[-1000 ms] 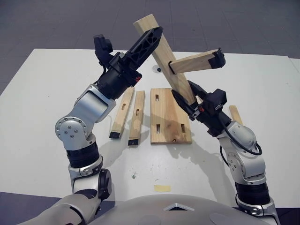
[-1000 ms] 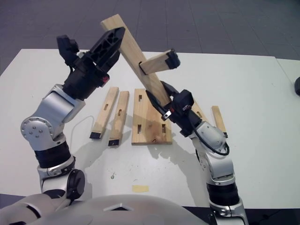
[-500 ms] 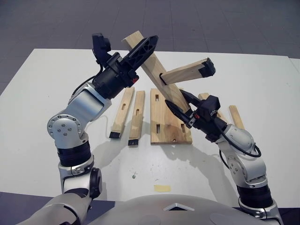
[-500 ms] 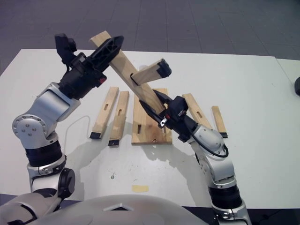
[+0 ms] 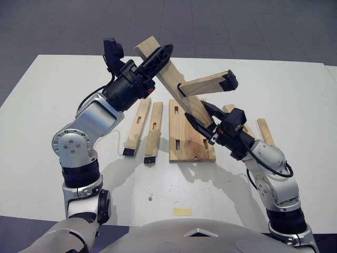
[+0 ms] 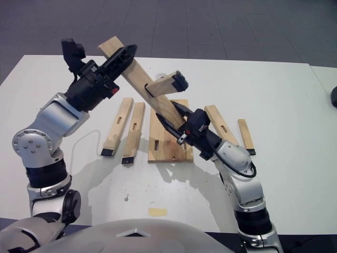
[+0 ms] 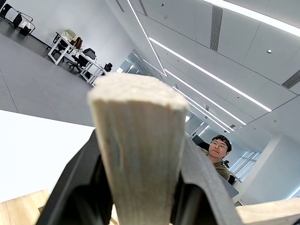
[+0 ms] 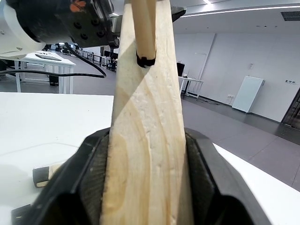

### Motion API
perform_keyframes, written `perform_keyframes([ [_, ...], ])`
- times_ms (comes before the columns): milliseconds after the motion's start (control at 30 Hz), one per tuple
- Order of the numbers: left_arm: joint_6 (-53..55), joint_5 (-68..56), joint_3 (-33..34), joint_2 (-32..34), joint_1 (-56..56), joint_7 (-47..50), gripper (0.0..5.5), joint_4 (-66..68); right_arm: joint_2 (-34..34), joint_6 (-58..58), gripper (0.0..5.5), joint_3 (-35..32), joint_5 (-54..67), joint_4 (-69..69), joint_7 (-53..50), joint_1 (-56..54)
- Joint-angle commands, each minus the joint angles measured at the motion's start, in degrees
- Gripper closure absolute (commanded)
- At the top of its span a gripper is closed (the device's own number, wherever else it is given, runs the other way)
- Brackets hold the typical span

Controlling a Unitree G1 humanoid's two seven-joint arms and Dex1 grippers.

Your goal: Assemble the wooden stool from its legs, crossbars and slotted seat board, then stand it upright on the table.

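Note:
A long wooden leg [image 5: 175, 79] hangs tilted above the white table, with a crossbar [image 5: 205, 84] stuck in its slot and pointing right. My left gripper [image 5: 166, 51] is shut on the leg's raised end [image 7: 138, 140]. My right gripper [image 5: 198, 112] is shut on the leg's low end [image 8: 147, 140], just above the slotted seat board [image 5: 181, 148], which lies flat. Two more legs [image 5: 138, 126] [image 5: 154, 130] lie side by side left of the board.
Another slotted leg and a shorter crossbar lie right of the board, partly behind my right arm. A scrap of tape [image 5: 182, 211] and a small dark speck [image 5: 150, 198] sit near the front edge. Bare table [image 5: 58, 95] stretches to the left.
Both arms have brought the leg and its crossbar lower and to the left, and the leg now leans flatter. The parts on the table have not moved.

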Motion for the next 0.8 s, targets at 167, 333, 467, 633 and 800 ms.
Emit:
perform_keyframes([
  [167,-7.4,1.8,4.1,-0.7,-4.2,-1.6,4.46,0.4,0.9,2.6,2.15,-4.4,0.1,4.5,-5.0,1.3],
  [333,-8.8,6.1,4.8,2.5,-3.7,-2.1,4.46,-1.0,-0.6,8.1,1.34,-10.3,-1.0,5.7,-10.0,4.5],
  [467,-8.5,12.8,2.7,5.5,-1.6,-3.9,4.46,-4.2,-6.5,11.8,0.75,-9.8,-6.3,6.4,-9.1,8.4],
  [633,-8.3,13.1,2.5,6.2,-0.3,-5.7,4.46,-6.1,-10.9,17.9,0.1,-5.0,-8.1,5.2,-4.9,11.1],
  [800,-8.0,11.3,2.9,6.4,0.0,-6.6,4.46,-6.2,-10.7,20.0,0.1,1.0,-8.6,3.6,-3.2,10.7],
])
